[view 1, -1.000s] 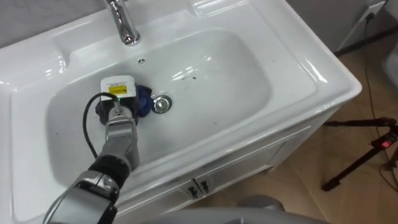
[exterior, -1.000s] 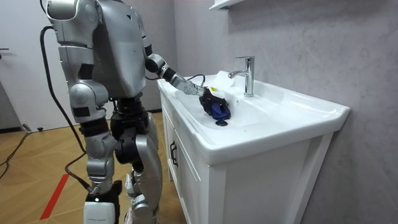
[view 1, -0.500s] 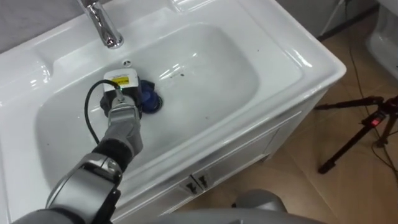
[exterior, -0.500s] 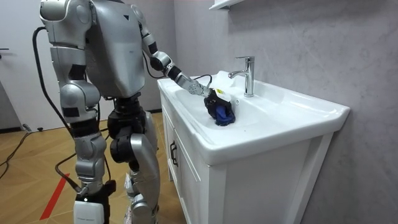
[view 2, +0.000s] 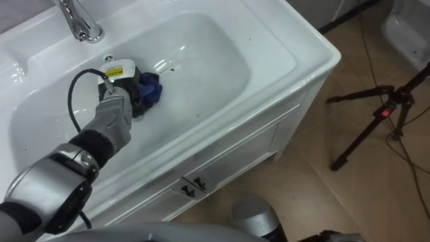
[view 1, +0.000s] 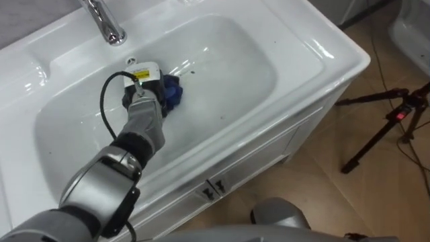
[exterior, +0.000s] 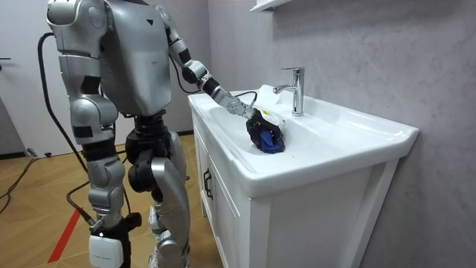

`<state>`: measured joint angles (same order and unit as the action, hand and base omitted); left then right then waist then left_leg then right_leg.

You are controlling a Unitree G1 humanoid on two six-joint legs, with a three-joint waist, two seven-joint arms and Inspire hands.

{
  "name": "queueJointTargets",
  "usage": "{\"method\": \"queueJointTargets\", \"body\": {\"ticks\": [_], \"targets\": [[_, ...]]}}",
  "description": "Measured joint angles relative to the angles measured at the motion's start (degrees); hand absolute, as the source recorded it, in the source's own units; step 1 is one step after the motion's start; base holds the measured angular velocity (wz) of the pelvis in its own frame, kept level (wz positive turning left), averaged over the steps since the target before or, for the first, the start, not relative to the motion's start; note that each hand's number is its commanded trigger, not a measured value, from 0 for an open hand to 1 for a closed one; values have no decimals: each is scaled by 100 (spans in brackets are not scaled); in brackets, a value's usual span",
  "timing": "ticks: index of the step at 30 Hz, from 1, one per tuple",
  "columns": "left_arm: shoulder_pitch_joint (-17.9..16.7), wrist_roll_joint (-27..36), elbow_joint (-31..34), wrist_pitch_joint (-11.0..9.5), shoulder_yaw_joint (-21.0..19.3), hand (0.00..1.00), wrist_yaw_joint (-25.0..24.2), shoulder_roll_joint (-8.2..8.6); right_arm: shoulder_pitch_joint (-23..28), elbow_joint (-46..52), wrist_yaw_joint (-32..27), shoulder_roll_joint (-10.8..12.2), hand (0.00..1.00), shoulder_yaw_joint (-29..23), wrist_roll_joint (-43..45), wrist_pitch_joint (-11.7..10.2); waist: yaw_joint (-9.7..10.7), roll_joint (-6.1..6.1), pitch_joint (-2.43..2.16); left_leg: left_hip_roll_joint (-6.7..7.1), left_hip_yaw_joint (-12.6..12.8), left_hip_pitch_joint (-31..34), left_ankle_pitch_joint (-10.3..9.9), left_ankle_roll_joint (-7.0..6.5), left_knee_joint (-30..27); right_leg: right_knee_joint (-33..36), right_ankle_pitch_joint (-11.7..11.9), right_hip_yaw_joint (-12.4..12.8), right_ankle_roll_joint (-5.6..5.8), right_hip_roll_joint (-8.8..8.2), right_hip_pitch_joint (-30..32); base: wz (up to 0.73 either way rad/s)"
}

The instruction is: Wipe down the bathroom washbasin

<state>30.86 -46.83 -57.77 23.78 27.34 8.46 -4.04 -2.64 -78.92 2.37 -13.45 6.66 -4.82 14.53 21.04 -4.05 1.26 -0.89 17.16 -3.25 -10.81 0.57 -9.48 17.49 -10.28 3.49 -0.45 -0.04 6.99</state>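
Note:
The white basin [view 1: 322,62] is set in a cabinet in front of me, and its chrome faucet [view 1: 105,25] stands at the back rim. My left hand [view 1: 144,102] reaches down into the bowl from the lower left. Its fingers are curled on a blue cloth [view 1: 173,91] that presses on the basin floor just below the faucet. The room view has the same hand [exterior: 256,119] and cloth [exterior: 268,138] in the bowl, while I stand at the cabinet's front and lean toward it. My right arm hangs at my side at the room view's left.
White cabinet doors [view 1: 215,189] sit under the basin's front edge. A black tripod [view 1: 383,128] stands on the wooden floor to the right, with a white fixture [view 1: 413,33] beyond it. A grey wall and a shelf [exterior: 268,6] are behind the faucet.
My left hand has pushed the blue cloth to the right across the basin floor and over the drain, which now is covered. The eye view itself has shifted as I leaned.

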Motion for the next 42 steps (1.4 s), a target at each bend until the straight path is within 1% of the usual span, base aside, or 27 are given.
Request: {"method": "queueJointTargets", "body": {"ticks": [2,5,6,7,8,10,12,13,14,16,19,20,22,24,25,26,29,32,35,39,42], "targets": [[67,35,34,-4,117,100,0,100,-66,-8,-33,4,0,15,-174,-32,71,0,0,41,1,16,7,-14,-2,16,-22,-47,36,-57,2,12],[190,65,47,-94,339,100,0,250,-115,-40,-40,-2,0,119,-263,-81,71,1,1,64,16,16,-14,-49,-6,26,-35,-47,67,-79,5,2],[259,129,47,-187,378,100,0,346,-133,-42,-39,-1,0,127,-295,-83,71,1,1,65,24,14,-36,-87,-6,27,-38,-38,76,-75,8,-6],[332,150,48,-259,473,100,0,420,-156,-42,-35,-7,0,196,-326,-88,72,2,2,65,33,16,-53,-115,-6,27,-38,-30,83,-71,16,-7],[399,263,84,-349,485,100,0,478,-179,-53,-27,-9,0,276,-317,-100,88,1,2,66,33,29,-68,-139,-6,27,-42,-44,91,-71,30,-4],[475,431,141,-451,490,100,0,528,-192,-89,1,-8,0,343,-308,-150,95,0,2,66,34,59,-82,-164,-5,33,-46,-52,98,-71,58,0],[489,601,262,-494,496,100,0,522,-177,-115,30,-13,0,390,-307,-217,96,0,2,67,34,85,-84,-167,-11,29,-43,-54,102,-78,73,3],[489,730,350,-499,573,100,0,513,-169,-119,30,-12,0,396,-287,-248,95,-2,2,67,35,100,-86,-170,-18,28,-44,-61,102,-83,78,6],[473,909,513,-501,682,100,-1,464,-170,-127,29,-13,0,391,-314,-259,93,-2,2,67,35,103,-88,-172,-18,22,-45,-66,102,-83,79,5],[458,1113,729,-548,744,100,-21,449,-170,-131,30,-12,0,396,-348,-296,93,-5,3,67,33,115,-92,-180,-18,5,-45,-71,102,-83,77,0],[459,1192,1072,-673,936,100,-34,448,-170,-135,25,-11,0,452,-447,-362,97,-18,8,65,11,185,-114,-212,-83,0,-46,-126,104,-101,86,5],[459,1255,1146,-676,981,100,-34,448,-171,-138,25,-11,0,476,-456,-370,97,-23,9,64,11,206,-120,-221,-111,4,-47,-135,106,-106,85,9],[459,1443,1361,-678,1125,100,-35,448,-173,-138,21,-37,0,561,-474,-409,99,-81,15,64,21,215,-153,-269,-141,3,-58,-134,121,-110,91,3],[459,1628,1498,-681,1123,100,-44,446,-173,-135,17,-36,0,577,-490,-483,98,-115,30,77,-5,220,-154,-271,-143,13,-66,-163,134,-135,88,3],[459,1776,1621,-702,1142,100,-62,447,-169,-143,16,-35,0,578,-493,-511,99,-135,43,88,-5,228,-154,-271,-142,13,-72,-192,144,-154,90,11],[460,1883,1697,-775,1180,100,-64,447,-168,-150,16,-34,0,578,-499,-516,99,-142,47,99,8,232,-154,-271,-141,15,-81,-202,156,-169,94,10],[460,2039,1726,-923,1180,100,-63,446,-180,-140,-1,-33,0,573,-496,-525,99,-141,46,120,15,231,-154,-272,-142,15,-89,-226,169,-190,92,2],[460,2040,1726,-1039,1171,100,-52,447,-175,-141,-35,-32,0,570,-496,-523,99,-141,46,130,15,231,-169,-296,-145,16,-97,-225,184,-199,95,0],[460,2039,1727,-1098,1157,100,-35,433,-162,-144,-63,-34,0,564,-488,-517,100,-142,45,129,10,259,-189,-327,-184,28,-102,-226,192,-204,106,0],[460,2036,1726,-1144,1164,100,-31,425,-164,-142,-98,-35,0,569,-495,-518,100,-140,45,130,12,275,-193,-332,-218,31,-105,-227,197,-213,105,0],[460,2039,1700,-1147,1236,100,-55,425,-109,-128,-93,-40,0,732,-538,-515,98,-139,46,131,12,234,-193,-332,-218,75,-105,-215,197,-213,64,-2]]}}
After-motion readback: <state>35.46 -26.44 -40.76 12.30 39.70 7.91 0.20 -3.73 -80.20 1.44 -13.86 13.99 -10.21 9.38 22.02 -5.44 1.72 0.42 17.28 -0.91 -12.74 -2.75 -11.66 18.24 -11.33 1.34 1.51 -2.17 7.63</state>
